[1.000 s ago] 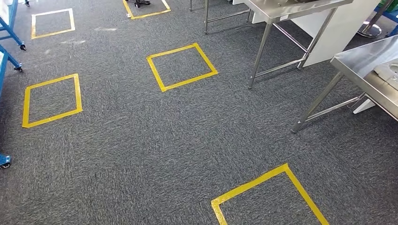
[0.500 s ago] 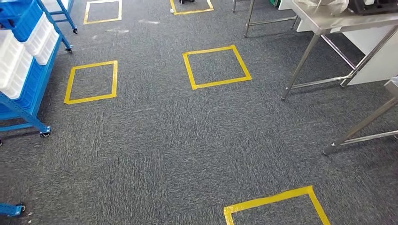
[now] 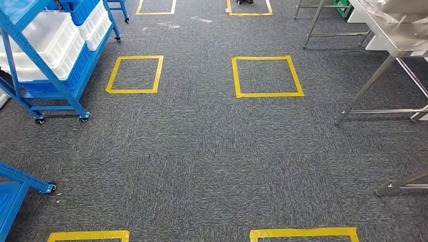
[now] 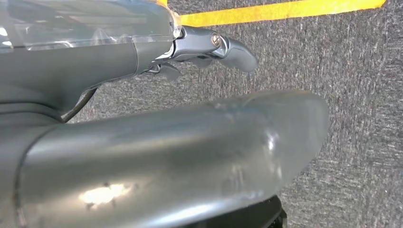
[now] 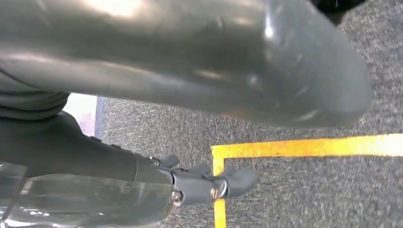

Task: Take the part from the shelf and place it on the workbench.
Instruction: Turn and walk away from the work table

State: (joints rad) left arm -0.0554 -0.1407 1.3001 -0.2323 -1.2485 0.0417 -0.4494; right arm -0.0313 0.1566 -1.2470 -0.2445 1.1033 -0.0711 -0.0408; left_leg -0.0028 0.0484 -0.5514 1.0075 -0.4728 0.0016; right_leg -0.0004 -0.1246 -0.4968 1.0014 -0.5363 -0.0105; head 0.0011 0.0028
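The left hand (image 4: 190,109) hangs over grey carpet (image 3: 202,151) with nothing in it, thumb and dark fingers (image 4: 233,50) stretched out straight and apart, a strip of yellow tape (image 4: 285,10) on the floor beyond the fingertips. The right hand (image 5: 199,118) hangs the same way, released and empty, fingers (image 5: 237,180) extended over the corner of a yellow tape square (image 5: 266,148). In the head view, more yellow squares (image 3: 267,75) mark the carpet ahead. The blue wheeled shelf (image 3: 45,75) stands at far left, loaded with white bins (image 3: 45,38) and blue bins (image 3: 83,10); I cannot tell which holds the part. At far right stands the steel workbench (image 3: 398,35) on slanted legs.
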